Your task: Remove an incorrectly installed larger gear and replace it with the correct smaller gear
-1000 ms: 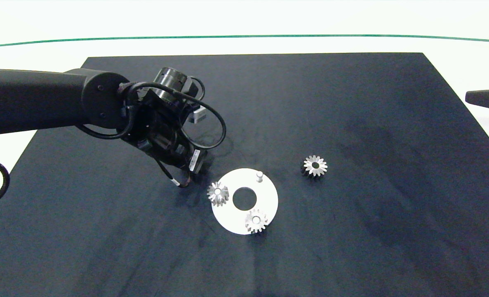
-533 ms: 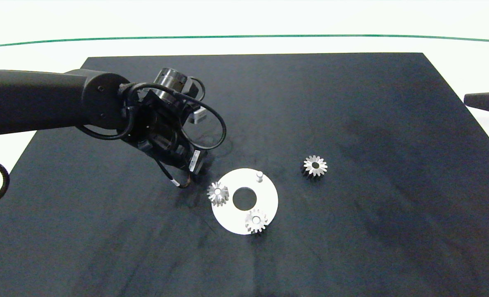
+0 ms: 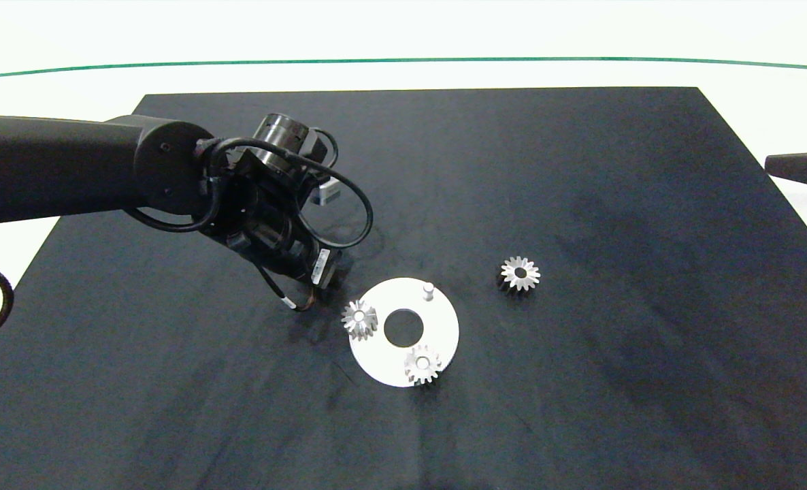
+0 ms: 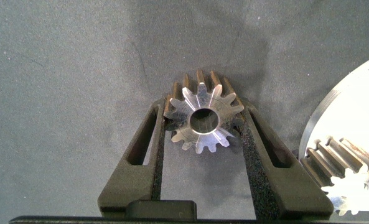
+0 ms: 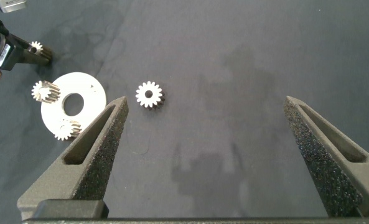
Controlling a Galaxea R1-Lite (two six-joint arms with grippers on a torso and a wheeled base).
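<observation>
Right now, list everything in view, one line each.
small gear: 3, silver; two seated on the disc, one gripped in the left hand beside the disc
large gear: 1, silver; loose on the mat, right of the disc
disc: 1, white, with a round centre hole; mid-mat
peg: 1, silver; bare, at the disc's far edge
mat: 1, dark; covers the table
table: 1, white; shows around the mat
stripe: 1, green; across the table's far side
left hand: 1, dark with grey fingers; closed on a small gear
right hand: 1, dark with grey fingers; open, parked off the mat's right side
</observation>
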